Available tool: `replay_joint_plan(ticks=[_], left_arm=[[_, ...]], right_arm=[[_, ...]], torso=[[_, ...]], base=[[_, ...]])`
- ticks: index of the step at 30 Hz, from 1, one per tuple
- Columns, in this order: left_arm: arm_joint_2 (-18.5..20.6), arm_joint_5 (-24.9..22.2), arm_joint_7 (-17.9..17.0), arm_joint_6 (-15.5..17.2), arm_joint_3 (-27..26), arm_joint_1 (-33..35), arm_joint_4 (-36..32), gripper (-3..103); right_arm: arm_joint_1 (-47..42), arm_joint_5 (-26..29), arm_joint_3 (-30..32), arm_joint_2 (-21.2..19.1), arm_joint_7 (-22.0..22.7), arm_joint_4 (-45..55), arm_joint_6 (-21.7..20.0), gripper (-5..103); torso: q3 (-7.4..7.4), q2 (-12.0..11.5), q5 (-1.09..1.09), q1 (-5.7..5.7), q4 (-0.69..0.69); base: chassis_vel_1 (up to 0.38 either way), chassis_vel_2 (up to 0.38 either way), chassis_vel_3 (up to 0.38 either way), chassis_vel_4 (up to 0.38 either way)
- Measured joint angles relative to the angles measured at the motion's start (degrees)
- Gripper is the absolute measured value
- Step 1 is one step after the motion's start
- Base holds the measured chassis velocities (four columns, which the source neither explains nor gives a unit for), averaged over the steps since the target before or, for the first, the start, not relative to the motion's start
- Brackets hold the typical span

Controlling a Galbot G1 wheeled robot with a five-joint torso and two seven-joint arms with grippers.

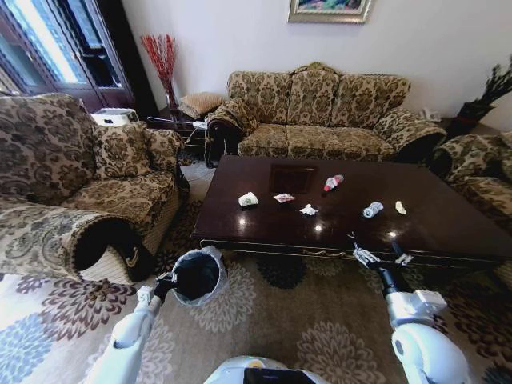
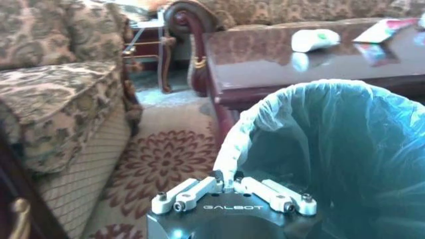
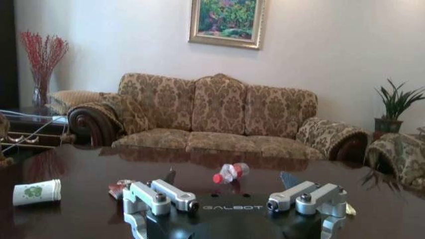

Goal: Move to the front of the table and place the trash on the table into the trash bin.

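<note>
Black trash bin (image 1: pixel 198 276) hangs above the carpet, lower left of the frame, its bag rim pinched by the left gripper (image 2: pixel 230 185). Trash (image 1: pixel 308 210) dots the dark table (image 1: pixel 448 220); the right gripper (image 1: pixel 376 254) hangs spread at its near edge.

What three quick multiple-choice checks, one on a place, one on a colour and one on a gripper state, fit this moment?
1. Where is the trash bin?
A on the table
B above the carpet off the table's left front corner
C on the sofa

2. The bottle's cap colour?
A red
B blue
C green

3. The right gripper is:
A shut on a bottle
B shut on paper
C open

Answers:
1 B, it is held above the floral carpet.
2 A, the cap looks red in the right wrist view.
3 C, its fingers are spread at the table's front edge; the left gripper pinches the bin's bag.
</note>
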Motion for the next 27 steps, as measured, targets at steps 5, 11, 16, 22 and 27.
replay_joint_plan(ticks=[5, 11, 16, 22, 27], left_arm=[[1.15, 0.48, 2.27, 2.58, -0.91, 3.21, -4.15, 0], [4.38, -0.72, 4.24, 5.79, -3.01, 8.45, -9.36, 0], [6.02, -4.05, 5.68, 8.34, -9.03, 13.92, -16.8, 0], [7.56, -7.97, 5.9, 9.83, -15.06, 17.83, -22.12, 0], [11.85, -11.94, 4.93, 13.71, -20.71, 22.18, -28.5, 0]], right_arm=[[0.2, 0.56, 0.33, -1.34, -0.04, -0.6, -0.01, 100], [0.64, 0.95, 0.39, -2.04, -0.18, -0.98, -0.01, 100], [0.73, 1.06, 0.25, -2.02, -0.73, -1.32, 0.15, 100], [1.39, 1.15, -0.08, -1.9, -0.96, -1.77, 0.2, 100], [1.63, 1.14, 0.05, -0.22, -1.18, -2.31, 0.34, 100]], torso=[[0.0, 0.0, 0.03, 0.0, -0.01], [0.0, 0.0, 0.02, 0.0, 0.02], [0.0, 0.0, 0.01, 0.0, -0.02], [-0.01, 0.01, 0.04, 0.0, 0.02], [0.0, 0.0, 0.01, 0.0, -0.01]], base=[[0.0, 0.0, 0.0, 0.0], [0.0, 0.0, 0.0, 0.0], [0.0, 0.0, 0.0, 0.0], [0.0, 0.0, 0.0, 0.0], [0.0, 0.0, 0.0, 0.0]])
